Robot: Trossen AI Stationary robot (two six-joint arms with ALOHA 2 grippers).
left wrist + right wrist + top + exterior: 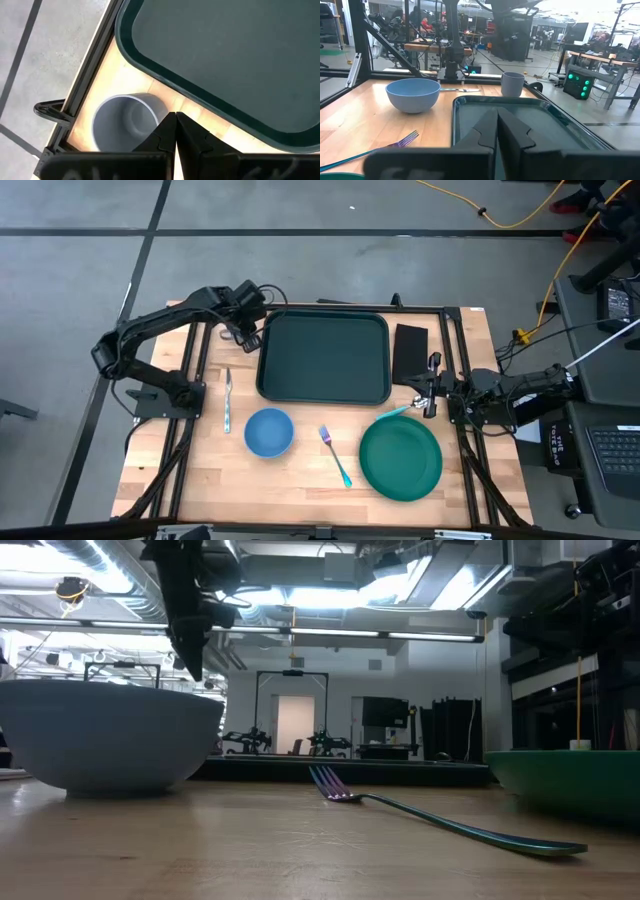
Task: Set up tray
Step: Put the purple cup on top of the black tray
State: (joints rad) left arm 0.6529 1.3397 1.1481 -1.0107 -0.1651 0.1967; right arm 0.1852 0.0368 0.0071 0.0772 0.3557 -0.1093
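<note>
Left gripper [175, 131] held above small grey plastic cup [127, 120], fingers closed, empty; cup stands just left of large dark green rectangular plastic tray [325, 356]; fingers to be opened before descent over rim; right gripper [497, 131] closed, parked at right edge.

Dark green tray [324, 358] lies flat, empty, on the table's far half.

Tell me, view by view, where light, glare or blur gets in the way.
High view: even light on the tray, no glare. Low view: bright ceiling lights behind leave the blue bowl and fork dim. Left wrist view: left claw is blurred, grey cup clear. Right wrist view: right claw is blurred.
</note>
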